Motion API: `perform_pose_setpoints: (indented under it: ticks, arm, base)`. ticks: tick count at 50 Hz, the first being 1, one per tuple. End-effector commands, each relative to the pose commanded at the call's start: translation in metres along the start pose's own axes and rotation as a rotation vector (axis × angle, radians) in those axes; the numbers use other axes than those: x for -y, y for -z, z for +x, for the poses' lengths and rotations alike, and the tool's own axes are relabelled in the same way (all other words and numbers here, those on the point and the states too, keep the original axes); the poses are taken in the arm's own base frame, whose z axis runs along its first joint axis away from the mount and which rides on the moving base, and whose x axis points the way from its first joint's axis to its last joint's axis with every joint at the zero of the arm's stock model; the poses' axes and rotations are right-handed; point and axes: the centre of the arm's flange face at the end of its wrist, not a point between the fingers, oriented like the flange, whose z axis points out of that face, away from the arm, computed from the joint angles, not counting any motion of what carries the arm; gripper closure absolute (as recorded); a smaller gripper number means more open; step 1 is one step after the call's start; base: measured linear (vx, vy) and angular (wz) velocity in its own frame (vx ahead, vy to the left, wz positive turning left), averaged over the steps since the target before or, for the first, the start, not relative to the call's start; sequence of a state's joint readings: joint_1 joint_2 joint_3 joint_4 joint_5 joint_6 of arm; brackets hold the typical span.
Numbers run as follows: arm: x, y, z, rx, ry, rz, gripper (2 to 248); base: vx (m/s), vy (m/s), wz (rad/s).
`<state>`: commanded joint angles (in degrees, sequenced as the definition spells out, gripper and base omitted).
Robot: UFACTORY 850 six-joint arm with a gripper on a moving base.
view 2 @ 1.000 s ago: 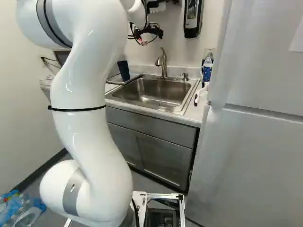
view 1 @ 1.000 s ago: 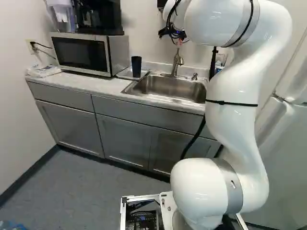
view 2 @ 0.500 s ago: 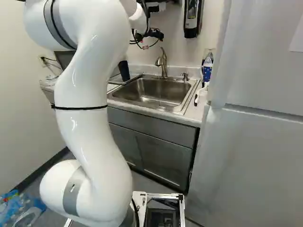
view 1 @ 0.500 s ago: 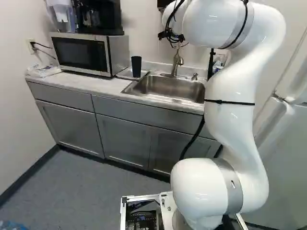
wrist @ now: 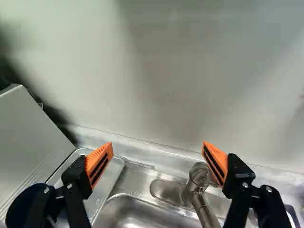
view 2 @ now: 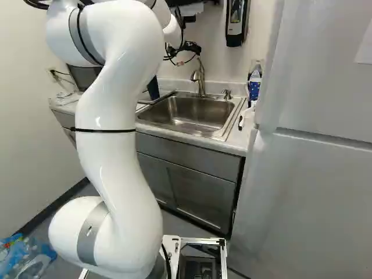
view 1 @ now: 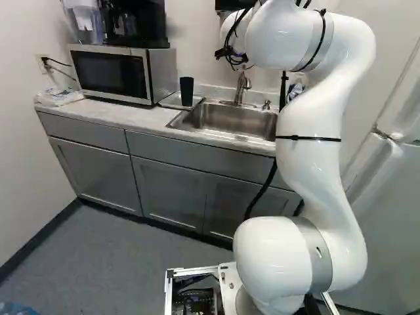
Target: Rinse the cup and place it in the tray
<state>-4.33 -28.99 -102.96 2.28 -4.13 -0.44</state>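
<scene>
Kitchenette: pale wall (wrist: 156,71) behind, light desk (view 1: 147,117) over grey cabinets (view 1: 169,190). Dark cup (view 1: 186,91) is upright on the metal tray (view 1: 170,100), left of the tool (view 2: 189,47) and lower. Tool is wide: fingers spread, orange pads (wrist: 99,159) facing each other, wall ahead. Faucet (view 2: 201,84) sits below the tool, near the right finger; can't tell if they touch. Sink (view 2: 189,113) is lower, right of the tray. Microwave (view 1: 108,72) is further left of the tool, past the tray, black appliance (view 1: 138,23) on top. To the tool's right and lower: soap pump (view 2: 227,93) just beside the faucet, then bottle (view 2: 254,87). Fridge (view 2: 314,174) is furthest right.
</scene>
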Motion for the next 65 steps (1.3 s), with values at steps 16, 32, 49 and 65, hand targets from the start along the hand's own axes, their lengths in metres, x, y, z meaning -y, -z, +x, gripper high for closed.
perform_pose_setpoints:
  ticks: [16, 32, 49, 65]
  arm:
    - [0.000, 0.000, -0.001, 0.007, 0.000, 0.000, 3]
    - [0.000, 0.004, -0.004, 0.041, 0.000, 0.000, 3]
    - [0.002, 0.017, -0.010, 0.087, 0.001, 0.003, 3]
    - [0.002, 0.032, -0.017, 0.131, 0.001, 0.003, 3]
  base:
    - [0.000, 0.000, 0.000]
    - [0.000, 0.000, 0.000]
    - [0.000, 0.000, 0.000]
    - [0.000, 0.000, 0.000]
